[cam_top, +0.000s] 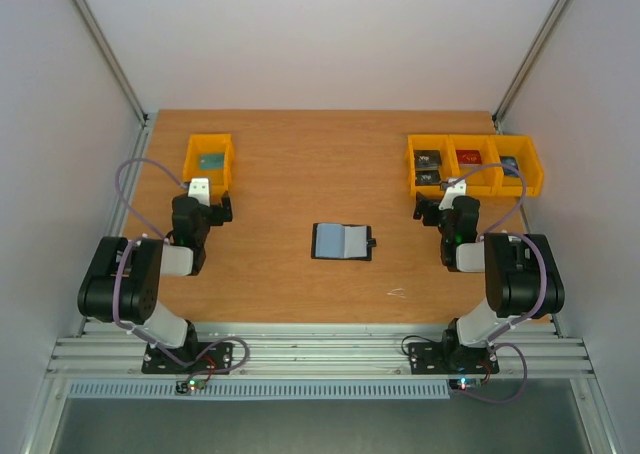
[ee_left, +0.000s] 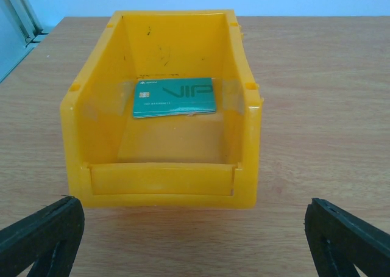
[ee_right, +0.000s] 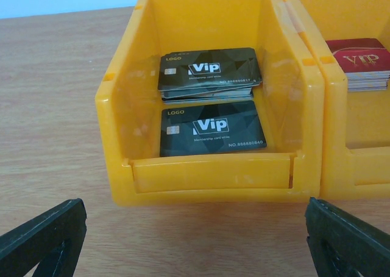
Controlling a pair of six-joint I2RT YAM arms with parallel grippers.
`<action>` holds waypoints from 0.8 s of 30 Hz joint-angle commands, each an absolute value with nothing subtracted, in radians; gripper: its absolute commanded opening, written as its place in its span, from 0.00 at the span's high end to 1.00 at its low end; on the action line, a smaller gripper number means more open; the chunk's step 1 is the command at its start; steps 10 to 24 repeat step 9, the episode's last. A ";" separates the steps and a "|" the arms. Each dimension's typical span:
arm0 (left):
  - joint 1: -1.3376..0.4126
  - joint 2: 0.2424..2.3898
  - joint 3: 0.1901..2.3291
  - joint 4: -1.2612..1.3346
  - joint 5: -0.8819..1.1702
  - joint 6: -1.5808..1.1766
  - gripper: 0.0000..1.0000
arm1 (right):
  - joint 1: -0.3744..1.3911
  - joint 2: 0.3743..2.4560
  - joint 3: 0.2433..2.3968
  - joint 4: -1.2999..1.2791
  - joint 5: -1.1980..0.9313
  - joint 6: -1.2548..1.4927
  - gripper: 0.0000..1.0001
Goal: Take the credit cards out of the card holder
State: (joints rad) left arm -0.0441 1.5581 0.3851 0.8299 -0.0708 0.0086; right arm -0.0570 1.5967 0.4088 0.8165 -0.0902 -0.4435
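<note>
The card holder point(cam_top: 343, 241) lies opened flat in the middle of the table, blue-grey pockets up and its small black tab at the right. No credit cards can be made out in it from above. My left gripper point(cam_top: 201, 202) point(ee_left: 195, 240) is open and hovers just short of a yellow bin point(ee_left: 161, 185), far left of the holder. On the far right, my right gripper point(cam_top: 452, 204) point(ee_right: 195, 237) is open too, facing another yellow bin point(ee_right: 210, 173). Neither gripper holds anything.
The left bin point(cam_top: 210, 159) holds one teal VIP card point(ee_left: 174, 97). The right bin holds a black VIP card point(ee_right: 210, 127) and a stack of them point(ee_right: 210, 69); its neighbour point(ee_right: 359, 167) holds red cards point(ee_right: 359, 57). A third bin point(cam_top: 515, 164) stands beyond.
</note>
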 commanded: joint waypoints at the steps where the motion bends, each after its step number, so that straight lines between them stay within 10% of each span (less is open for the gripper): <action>1: -0.040 1.562 0.400 0.902 -0.083 0.022 0.01 | -0.061 1.592 0.425 0.823 -0.076 -0.446 0.02; 24: -0.039 1.562 0.400 0.901 -0.082 0.021 0.01 | -0.061 1.590 0.425 0.825 -0.076 -0.447 0.02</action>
